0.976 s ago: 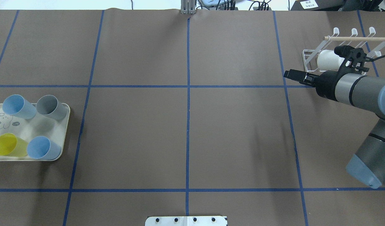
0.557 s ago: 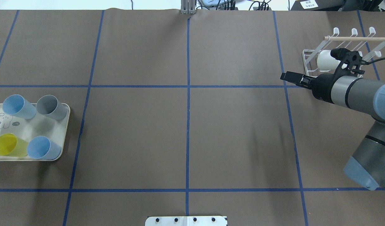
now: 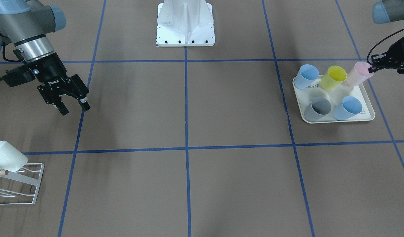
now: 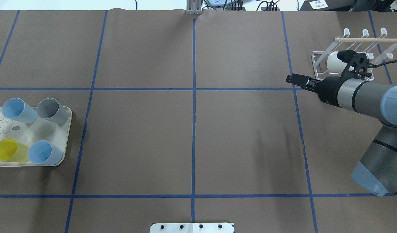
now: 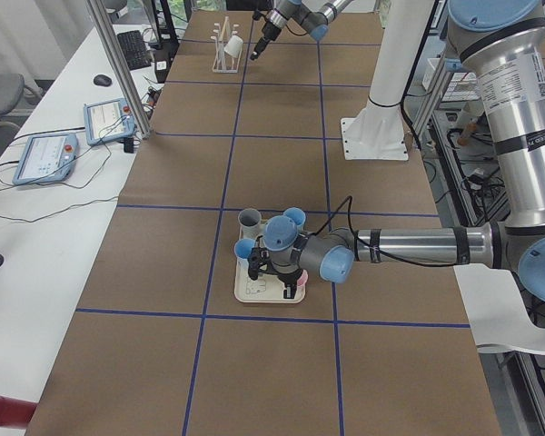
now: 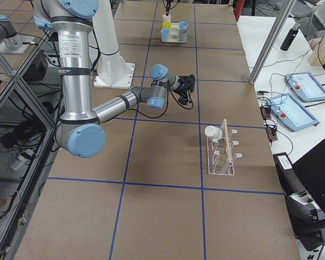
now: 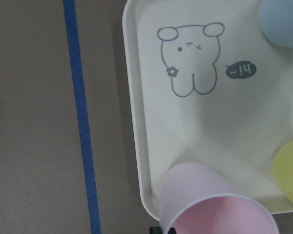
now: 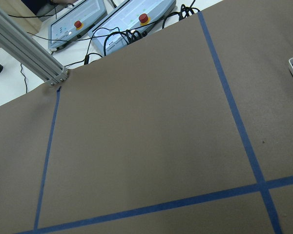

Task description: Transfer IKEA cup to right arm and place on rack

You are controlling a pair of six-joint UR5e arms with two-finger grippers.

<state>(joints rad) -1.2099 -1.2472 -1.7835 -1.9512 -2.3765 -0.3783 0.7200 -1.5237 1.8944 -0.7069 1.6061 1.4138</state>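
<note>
A pink cup point(image 3: 359, 74) leans tilted over the far corner of the cream rabbit-print tray point(image 3: 337, 120). My left gripper point(image 3: 374, 67) is shut on its rim. In the left wrist view the pink cup point(image 7: 212, 207) fills the bottom, its base over the tray's corner point(image 7: 132, 122). My right gripper point(image 3: 74, 109) hangs open and empty above the table, a short way from the white wire rack point(image 3: 19, 186). From overhead the right gripper point(image 4: 291, 78) points left, away from the rack point(image 4: 347, 51). A white cup point(image 4: 334, 61) lies on the rack.
On the tray stand two blue cups point(image 3: 306, 76) point(image 3: 347, 108), a yellow cup point(image 3: 333, 77) and a grey cup point(image 3: 317, 108). The robot's white base point(image 3: 185, 23) is at the table's near-robot edge. Blue tape lines point(image 4: 193, 113) cross the brown table cover.
The right arm has swung leftward in the overhead view, drawing its open gripper away from the rack. A sliver of pink at the tray's left edge has gone from view.
</note>
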